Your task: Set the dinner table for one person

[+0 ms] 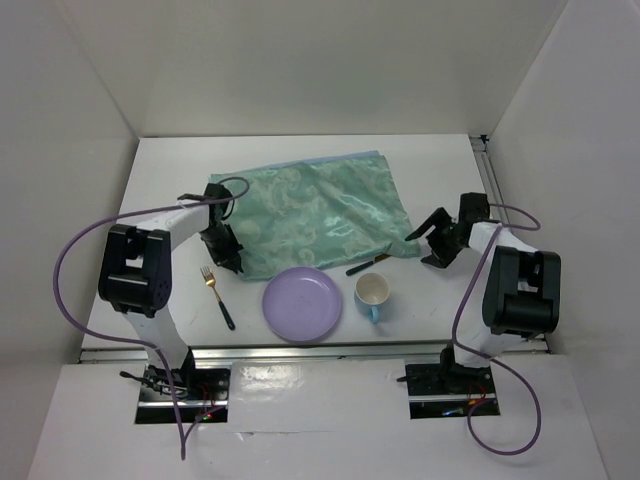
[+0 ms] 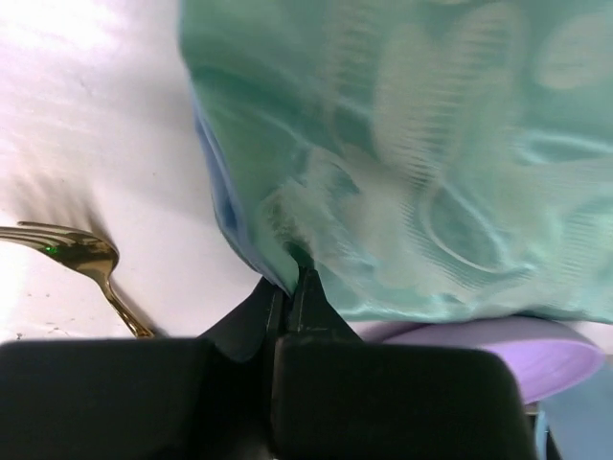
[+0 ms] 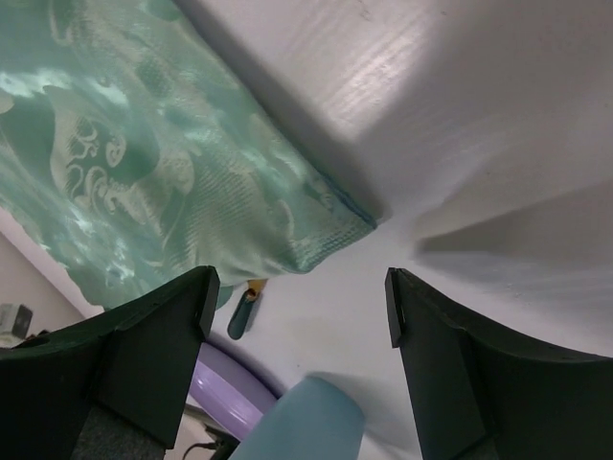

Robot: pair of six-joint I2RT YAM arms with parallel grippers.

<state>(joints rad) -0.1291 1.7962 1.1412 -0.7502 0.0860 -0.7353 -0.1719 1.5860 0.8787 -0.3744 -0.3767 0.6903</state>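
Right now the left pincer (image 2: 292, 280) pinches the edge of the cloth (image 2: 431, 144), so a careless tug could drag fabric across the plate (image 2: 536, 353) near it.

White and bare on 3 sides: a back wall (image 1: 330, 70), a left wall (image 1: 60, 150), a right wall (image 1: 585, 140), all softly, evenly lit.

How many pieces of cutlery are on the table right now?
2. A gold fork lies left of the purple plate; a dark-handled utensil pokes out from under the green cloth near the cup. The cloth may hide more.
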